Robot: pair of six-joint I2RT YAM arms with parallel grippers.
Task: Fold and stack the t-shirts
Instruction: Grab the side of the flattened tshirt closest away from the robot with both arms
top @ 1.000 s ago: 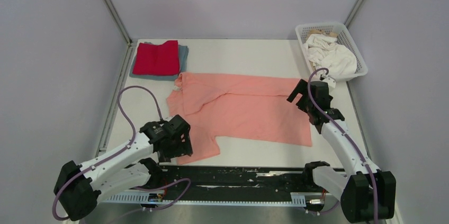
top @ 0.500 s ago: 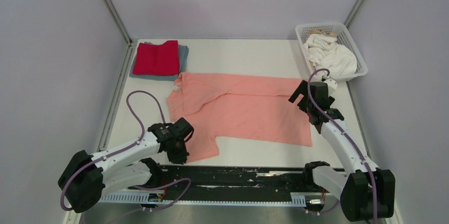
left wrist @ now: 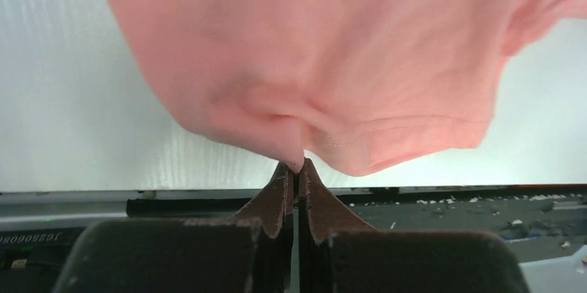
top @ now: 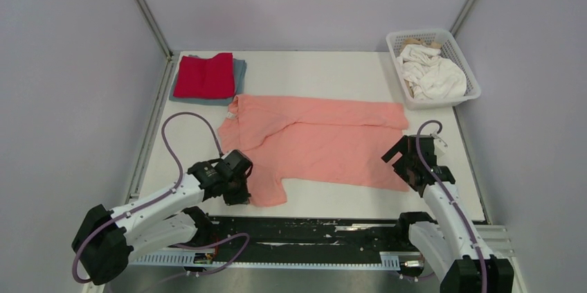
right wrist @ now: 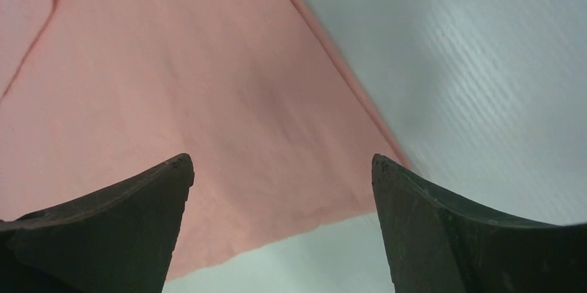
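A salmon-pink t-shirt point(top: 325, 144) lies spread flat across the middle of the table. My left gripper point(top: 240, 194) is at its near left sleeve, shut on a pinch of the sleeve's edge point(left wrist: 297, 161); the pink cloth point(left wrist: 311, 64) bunches up from the closed tips. My right gripper point(top: 400, 166) hovers open over the shirt's near right corner point(right wrist: 208, 99), hem between the fingers, nothing held. A folded red t-shirt point(top: 204, 75) rests on a folded grey-blue one point(top: 239, 71) at the far left. White t-shirts point(top: 432, 75) lie crumpled in the basket.
The white mesh basket point(top: 419, 32) stands at the far right corner. A black strip point(top: 311, 227) runs along the near table edge between the arm bases. Grey walls and metal posts close in the table on three sides.
My left gripper has closed on the sleeve's edge. My right arm has drawn back from the shirt's far right corner to its near right corner, still open.
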